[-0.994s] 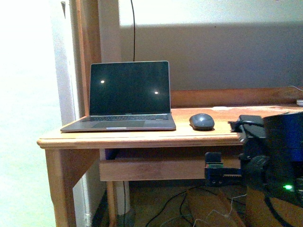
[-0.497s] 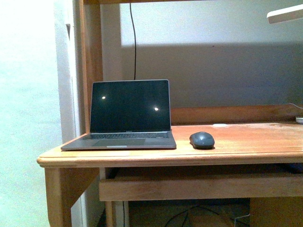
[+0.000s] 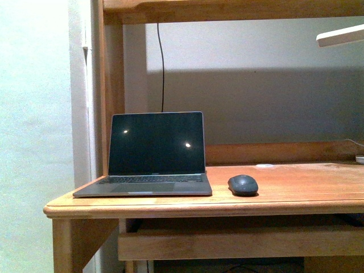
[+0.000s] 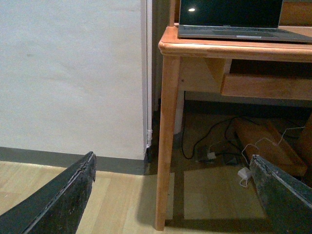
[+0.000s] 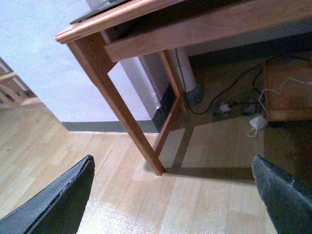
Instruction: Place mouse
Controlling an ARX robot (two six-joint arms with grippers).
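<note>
Now | mouse [image 3: 243, 185]: smooth dark dome on wooden desk [image 3: 307, 190] | left gripper [image 4: 175, 195], right gripper [image 5: 173, 195]: spread, empty

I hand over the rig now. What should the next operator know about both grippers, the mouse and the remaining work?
Left gripper: open, empty, low beside the desk, facing the floor.
Right gripper: open, empty, also low over the floor.
The mouse lies flat on the desk, just to the right of the open laptop, not touching it.
Done: the mouse seems placed; neither arm shows in the front view.
Left: probably nothing; only confirm the spot is right.
</note>
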